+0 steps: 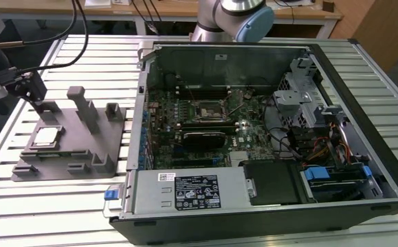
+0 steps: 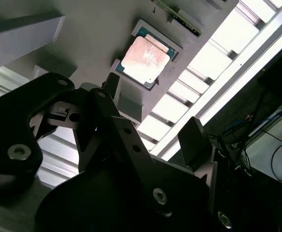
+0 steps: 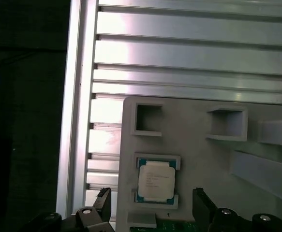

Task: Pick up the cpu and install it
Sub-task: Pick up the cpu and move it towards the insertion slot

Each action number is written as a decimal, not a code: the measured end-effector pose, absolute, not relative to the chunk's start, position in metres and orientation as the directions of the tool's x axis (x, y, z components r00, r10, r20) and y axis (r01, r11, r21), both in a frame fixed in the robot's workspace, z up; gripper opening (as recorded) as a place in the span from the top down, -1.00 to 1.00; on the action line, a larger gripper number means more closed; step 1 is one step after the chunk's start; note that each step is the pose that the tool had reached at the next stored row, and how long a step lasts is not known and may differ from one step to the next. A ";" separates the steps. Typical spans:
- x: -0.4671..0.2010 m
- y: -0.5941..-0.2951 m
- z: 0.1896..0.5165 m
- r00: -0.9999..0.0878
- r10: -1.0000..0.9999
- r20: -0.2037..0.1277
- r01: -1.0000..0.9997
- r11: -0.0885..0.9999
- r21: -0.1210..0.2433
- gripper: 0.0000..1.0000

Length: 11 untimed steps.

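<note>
The cpu (image 1: 46, 136) is a small square chip with a pale silver top. It lies flat in a recess of the grey plastic fixture (image 1: 82, 154), at the exterior view's left. My gripper (image 1: 43, 104) hangs just above the fixture, a little behind the chip. In the first wrist view the cpu (image 3: 155, 180) lies just beyond my open gripper (image 3: 153, 203), in line with the gap between its two dark fingers. The second wrist view has the cpu (image 2: 145, 58) ahead of the spread gripper (image 2: 153, 113). Nothing is held. The dark socket frame (image 1: 207, 109) sits on the motherboard inside the case.
An open computer case (image 1: 363, 128) takes up the middle and right of the slatted metal table (image 1: 69, 46). Upright posts (image 1: 82, 105) rise from the fixture beside the gripper. A green board edge (image 3: 170, 226) lies on the fixture near the chip. The table edge (image 3: 75, 96) runs close by.
</note>
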<state>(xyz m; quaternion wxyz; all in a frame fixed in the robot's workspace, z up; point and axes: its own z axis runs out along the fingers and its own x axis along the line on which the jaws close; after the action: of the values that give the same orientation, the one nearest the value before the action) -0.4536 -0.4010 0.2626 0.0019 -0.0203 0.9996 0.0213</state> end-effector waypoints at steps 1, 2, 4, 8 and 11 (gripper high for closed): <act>-0.453 -0.401 0.261 -0.999 -0.037 -0.004 -0.037 0.998 0.043 -0.52; -0.453 -0.401 0.259 -0.999 -0.033 -0.004 -0.033 0.999 0.043 -0.52; -0.452 -0.402 0.256 -1.000 -0.030 -0.004 -0.030 0.999 0.043 -0.52; -0.451 -0.404 0.249 -1.000 -0.022 -0.004 -0.022 0.999 0.043 -0.52; -0.451 -0.404 0.244 -1.000 -0.007 -0.004 -0.007 0.999 0.043 -0.52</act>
<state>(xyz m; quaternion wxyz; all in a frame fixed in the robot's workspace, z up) -0.4508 -0.4039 0.2441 0.0019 -0.0035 0.9998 0.0213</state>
